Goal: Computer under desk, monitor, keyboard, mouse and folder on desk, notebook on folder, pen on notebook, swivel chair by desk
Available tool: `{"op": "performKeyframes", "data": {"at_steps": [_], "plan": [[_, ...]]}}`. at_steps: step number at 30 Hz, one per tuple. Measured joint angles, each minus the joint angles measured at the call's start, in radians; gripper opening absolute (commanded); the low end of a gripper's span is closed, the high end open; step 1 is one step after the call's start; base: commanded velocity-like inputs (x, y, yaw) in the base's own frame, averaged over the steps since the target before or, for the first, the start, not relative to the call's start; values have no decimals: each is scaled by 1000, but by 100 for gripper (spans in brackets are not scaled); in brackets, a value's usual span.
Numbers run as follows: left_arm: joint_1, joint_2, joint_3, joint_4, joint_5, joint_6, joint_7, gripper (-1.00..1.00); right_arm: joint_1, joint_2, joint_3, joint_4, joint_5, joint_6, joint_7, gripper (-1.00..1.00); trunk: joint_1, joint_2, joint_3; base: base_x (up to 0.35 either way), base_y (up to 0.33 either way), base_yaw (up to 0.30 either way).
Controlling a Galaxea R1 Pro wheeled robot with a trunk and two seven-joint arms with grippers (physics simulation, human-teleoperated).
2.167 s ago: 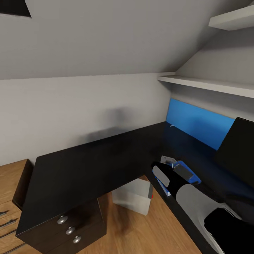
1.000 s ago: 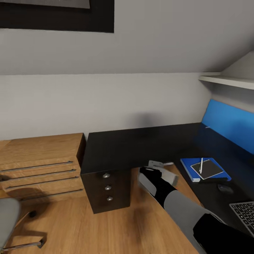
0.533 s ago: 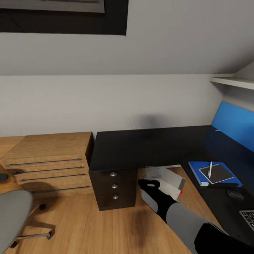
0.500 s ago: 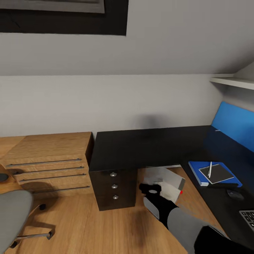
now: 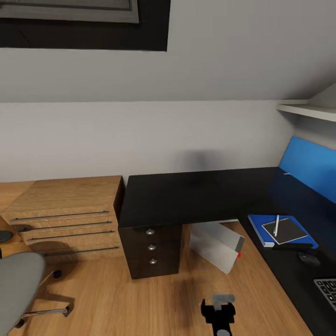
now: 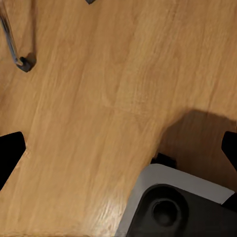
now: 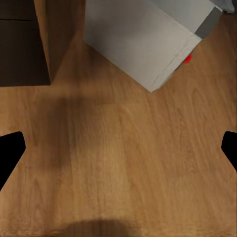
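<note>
With both grippers spread and empty, you reach low over the floor beside the desk [image 5: 196, 196], avoiding the computer [image 5: 215, 245].

A light oak dresser [image 5: 65, 212] with long metal bar handles stands against the pale grey wall [image 5: 140, 135]. A dark-framed window [image 5: 84, 23] sits in the sloped ceiling above, and a white shelf [image 5: 308, 111] juts from the wall over a bright blue panel [image 5: 310, 165].
</note>
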Motion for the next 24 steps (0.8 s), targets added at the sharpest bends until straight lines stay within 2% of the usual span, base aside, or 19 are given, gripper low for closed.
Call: {"op": "performKeyframes", "data": {"at_steps": [1, 2, 6, 7, 17, 24], "plan": [[0, 1, 0, 67, 2, -52, -2, 100, 24, -4, -2, 35, 0, -59, 3, 100, -4, 7, 3, 0, 0, 0], [0, 1, -1, 89, 1, -67, -3, 100, 37, -6, 2, 46, 2, -90, 8, 100, -8, 14, 6, 0, 0, 0], [0, 2, -1, 114, 2, -87, -4, 100, 71, -12, 2, 61, 2, -148, 20, 100, -23, 42, 19, 0, 0, 0], [0, 2, 1, 123, 3, -93, -3, 100, 99, -17, 0, 68, -4, -169, 25, 100, -27, 49, 22, 0, 0, 0], [0, 2, 1, 124, 2, -93, -3, 100, 114, -17, 4, 68, -1, -216, 26, 100, -65, 119, 67, -266, 42, 22], [0, 2, 1, 123, 2, -92, -3, 100, 121, -17, 4, 68, 2, -254, 26, 100, -92, 168, 100, -55, 12, 117]]}}
